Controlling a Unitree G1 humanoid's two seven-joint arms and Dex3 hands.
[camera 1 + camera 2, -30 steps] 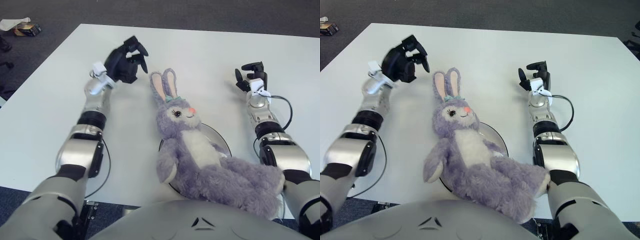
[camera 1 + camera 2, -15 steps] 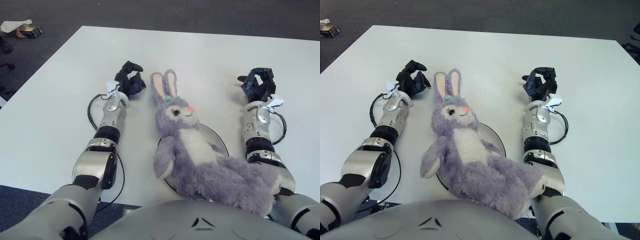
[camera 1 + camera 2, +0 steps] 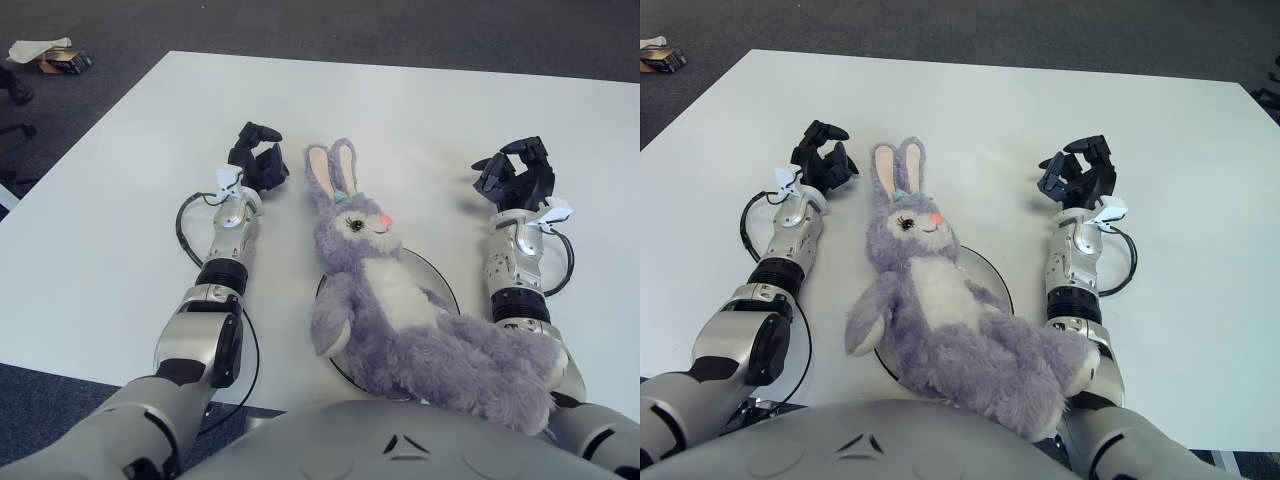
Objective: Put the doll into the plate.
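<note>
On the white surface (image 3: 110,230), the doll (image 3: 400,300), a purple plush rabbit with a white belly, lies on its back across the plate (image 3: 441,279). The landmark for all positions below is this plate, a round white dish with a dark rim. The doll's torso covers most of the plate; its head and upright ears extend past the far rim, and its legs extend past the near rim toward the robot's body. Only the right-hand arc of the rim and a short section at the doll's right arm are visible.

The left hand (image 3: 256,160) is located left of and beyond the plate, just beside the doll's ears, not touching them. Its fingers are loosely curled and hold nothing.

The right hand (image 3: 516,175) is located right of and beyond the plate, well apart from the doll's head. Its fingers are curled inward and hold nothing.
</note>
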